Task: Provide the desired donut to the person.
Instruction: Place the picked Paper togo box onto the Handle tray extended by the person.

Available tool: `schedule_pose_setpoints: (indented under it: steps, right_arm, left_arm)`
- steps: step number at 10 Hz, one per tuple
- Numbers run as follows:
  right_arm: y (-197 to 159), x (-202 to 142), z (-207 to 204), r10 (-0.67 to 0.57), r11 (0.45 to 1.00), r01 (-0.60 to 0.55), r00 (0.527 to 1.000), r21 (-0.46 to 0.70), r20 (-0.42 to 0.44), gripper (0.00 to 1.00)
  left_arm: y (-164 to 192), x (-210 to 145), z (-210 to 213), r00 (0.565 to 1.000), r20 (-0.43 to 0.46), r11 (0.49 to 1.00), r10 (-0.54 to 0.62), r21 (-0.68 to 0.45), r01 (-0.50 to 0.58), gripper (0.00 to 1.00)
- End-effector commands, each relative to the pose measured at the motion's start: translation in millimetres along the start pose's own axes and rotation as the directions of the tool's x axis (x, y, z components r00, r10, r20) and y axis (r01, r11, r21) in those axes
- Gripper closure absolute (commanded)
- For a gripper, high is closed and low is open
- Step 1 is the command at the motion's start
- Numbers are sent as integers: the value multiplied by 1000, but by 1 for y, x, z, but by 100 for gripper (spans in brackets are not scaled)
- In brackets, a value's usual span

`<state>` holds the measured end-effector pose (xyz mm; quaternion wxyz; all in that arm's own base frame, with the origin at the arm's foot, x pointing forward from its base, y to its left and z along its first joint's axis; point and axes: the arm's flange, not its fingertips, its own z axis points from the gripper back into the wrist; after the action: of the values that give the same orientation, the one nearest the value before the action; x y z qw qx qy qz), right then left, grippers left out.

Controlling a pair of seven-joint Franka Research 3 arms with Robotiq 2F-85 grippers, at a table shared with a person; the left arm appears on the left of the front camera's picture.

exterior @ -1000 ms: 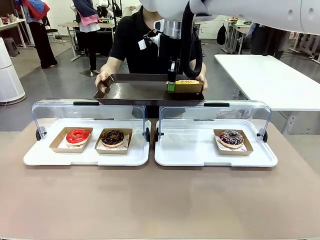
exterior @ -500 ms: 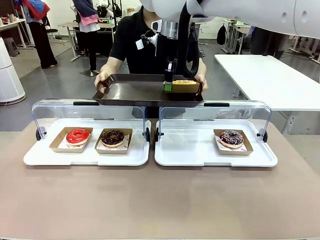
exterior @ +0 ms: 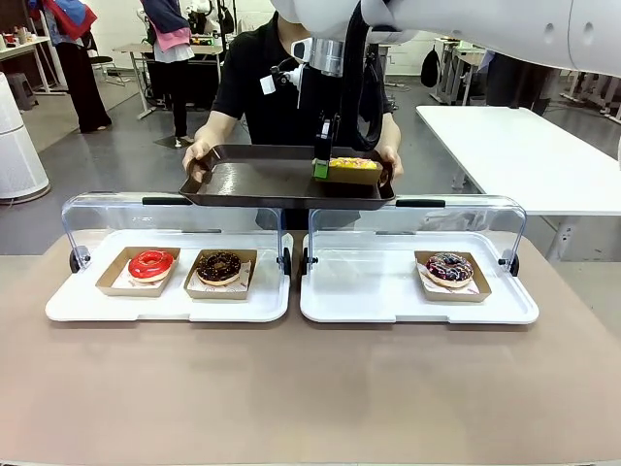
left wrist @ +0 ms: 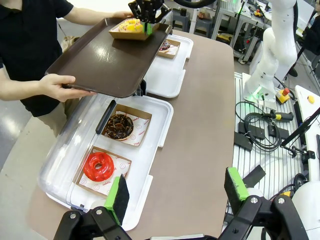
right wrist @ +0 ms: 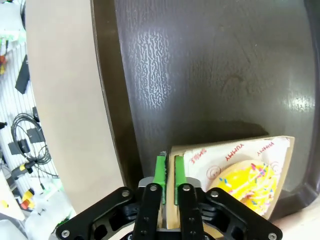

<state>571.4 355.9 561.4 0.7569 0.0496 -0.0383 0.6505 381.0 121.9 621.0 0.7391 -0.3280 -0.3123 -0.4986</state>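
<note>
Right tool (right wrist: 168, 165), clenched on a wall of the donut carton (exterior: 357, 176), has that carton lying rightward from it at the tray (exterior: 252, 180) end.

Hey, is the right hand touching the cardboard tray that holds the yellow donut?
Touching. The right wrist view shows the right hand with its green pads closed on the side wall of the cardboard donut tray.

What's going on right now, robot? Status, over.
Left gripper open, idle over the table. Right gripper pinched on yellow donut's box, box set on brown tray held by the person. Nothing in the way.
</note>
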Motion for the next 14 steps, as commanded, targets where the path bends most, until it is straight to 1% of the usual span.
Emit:
schedule_pose_setpoints:
  steps: [1,3,4,5,6,10,11,12,13,14]
  right_arm:
    - [-7,6,7,-6,999,5,1000,33,25,0]
    - [-7,6,8,-2,999,1,1000,36,25,0]
    - [-6,6,8,-1,999,0,1000,39,23,15]
    - [-7,6,8,-2,999,1,1000,39,24,5]
    - [-8,5,9,-2,999,1,1000,41,24,0]
    - [-6,4,11,5,999,-6,1000,45,22,0]
    - [4,1,18,27,999,-28,999,39,28,0]
    - [22,-12,32,59,997,-60,998,55,16,0]
    - [41,-34,59,87,995,-88,996,55,27,0]
    - [62,-65,93,112,993,-113,993,24,44,0]
  left_arm:
    - [-1,0,2,1000,3,1000,-4,-6,4,0]
    - [-1,0,2,1000,3,1000,-4,-6,4,0]
    - [-1,0,2,1000,3,1000,-4,-6,4,0]
    - [-1,0,2,1000,3,1000,-4,-6,4,0]
    - [-1,0,2,1000,3,1000,-4,-6,4,0]
    - [-1,0,2,1000,3,1000,-4,-6,4,0]
    - [-1,0,2,1000,3,1000,-4,-6,4,0]
    - [-1,0,2,1000,3,1000,-4,-6,4,0]
    - [-1,0,2,1000,3,1000,-4,-6,4,0]
    - [-1,0,2,1000,3,1000,-4,-6,4,0]
